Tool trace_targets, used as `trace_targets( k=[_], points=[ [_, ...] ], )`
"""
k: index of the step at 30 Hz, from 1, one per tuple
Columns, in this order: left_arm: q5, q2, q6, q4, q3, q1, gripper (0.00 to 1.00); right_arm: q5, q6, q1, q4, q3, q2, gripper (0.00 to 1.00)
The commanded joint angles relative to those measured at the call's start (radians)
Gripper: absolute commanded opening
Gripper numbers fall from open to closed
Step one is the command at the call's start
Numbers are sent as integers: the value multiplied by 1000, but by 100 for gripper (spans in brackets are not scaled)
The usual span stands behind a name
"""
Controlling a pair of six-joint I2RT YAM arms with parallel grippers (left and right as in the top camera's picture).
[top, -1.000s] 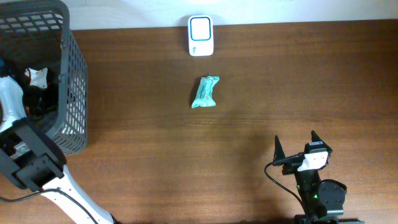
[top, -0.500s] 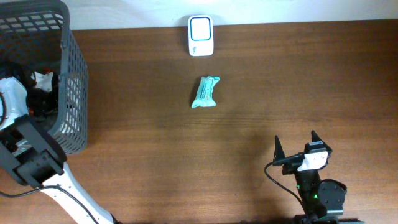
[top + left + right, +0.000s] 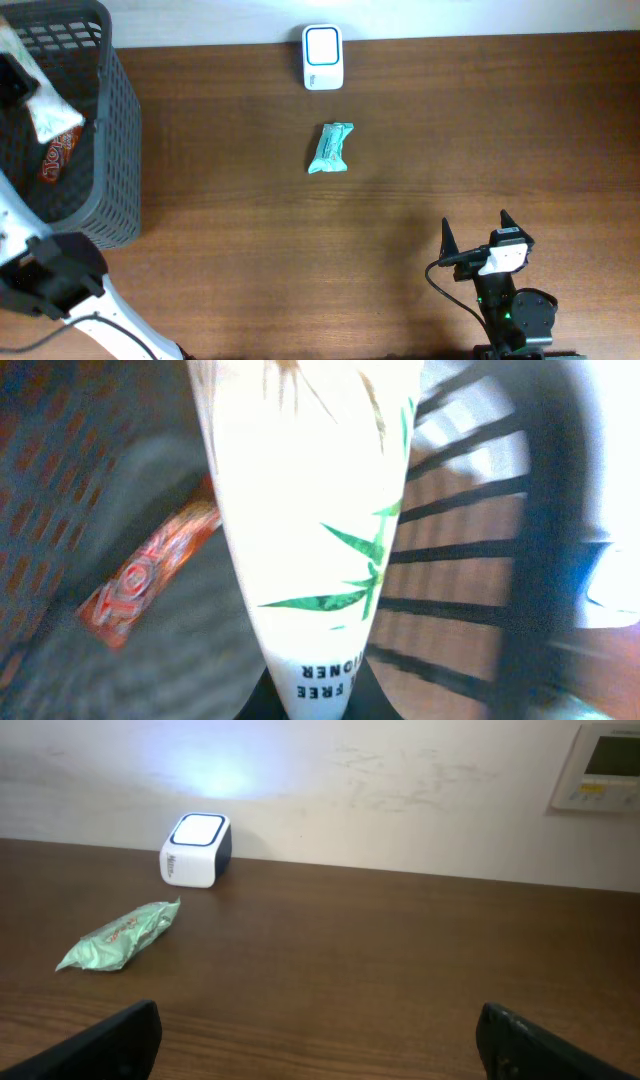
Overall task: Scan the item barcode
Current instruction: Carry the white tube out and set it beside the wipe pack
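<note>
Dark wood bench (image 3: 400,150) against a pale wall (image 3: 400,790). A grey mesh basket (image 3: 120,150) stands at the far left corner.

Left hand (image 3: 18,82): clamped shut on one end of a white packet (image 3: 300,510), holding it up over the basket, above a red packet (image 3: 58,155) lying on the basket floor. Judgement: this is the item to scan, gripped by the end so its printed faces stay bare for the scanner (image 3: 322,57). The scanner stands at the wall edge, lit face upward, well apart from the basket. I find no barcode on the face I can see.

Right hand (image 3: 476,224): fingers spread wide, empty, parked at the near right of the bench. Judgement: it is kept out of the path between basket and scanner.

A teal packet (image 3: 330,147) lies flat on the bench near the scanner, on the side towards me, touched by neither hand. I cannot tell whether it has been scanned.

Views:
- **Overhead:** gives the layout, but the white packet is only a pale shape partly under my hand.
- **Left wrist:** shows the packet's print, with green leaf sprigs and lettering near the gripped end. It also shows the red packet's lettering and the basket bars beyond.
- **Right wrist:** set low, shows the scanner's glowing top and side, and a control panel (image 3: 605,765) on the wall that the overhead view lacks. The basket and left hand fall outside it.
</note>
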Motion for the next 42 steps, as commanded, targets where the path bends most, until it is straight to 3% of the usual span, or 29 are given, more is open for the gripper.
trace_targets(
  k=[1, 3, 7, 11, 13, 16, 22, 24, 26, 34, 37, 38, 40, 42],
  points=[
    [206, -183, -76, 10, 80, 3, 0, 2, 1, 5, -4, -7, -7, 99],
    [285, -254, -211, 11, 80, 3, 0, 2, 1, 5, -4, -7, -7, 99],
    [590, -307, -220, 51, 80, -49, 0, 2, 1, 5, -4, -7, -7, 99],
    [543, -258, -219, 51, 80, -315, 0, 2, 1, 5, -4, -7, -7, 99],
    [488, -206, -219, 34, 80, -453, 0, 2, 1, 5, -4, -7, -7, 99],
    [290, -90, -219, 0, 79, -710, 0, 2, 1, 5, -4, -7, -7, 99],
    [37, 80, -222, -39, 79, -968, 0, 2, 1, 5, -4, -7, -7, 99],
    [-105, 160, -319, -39, 79, -1060, 0, 2, 1, 5, -4, -7, -7, 99],
    [-250, 227, -406, -40, 79, -1123, 0, 2, 1, 5, -4, -7, -7, 99],
    [-311, 439, -440, -38, 79, -1223, 0, 2, 1, 5, -4, -7, -7, 99],
    [-328, 469, -439, -39, 78, -1219, 18, 2, 1, 5, -4, -7, -7, 99],
    [-328, 469, -436, -37, 79, -1217, 29, 2, 1, 5, -4, -7, -7, 99],
    [-327, 469, -419, -35, 94, -1212, 64, 2, 1, 5, -4, -7, -7, 99],
    [-320, 469, -386, -48, 159, -1200, 71, 2, 1, 5, -4, -7, -7, 99]
  ],
)
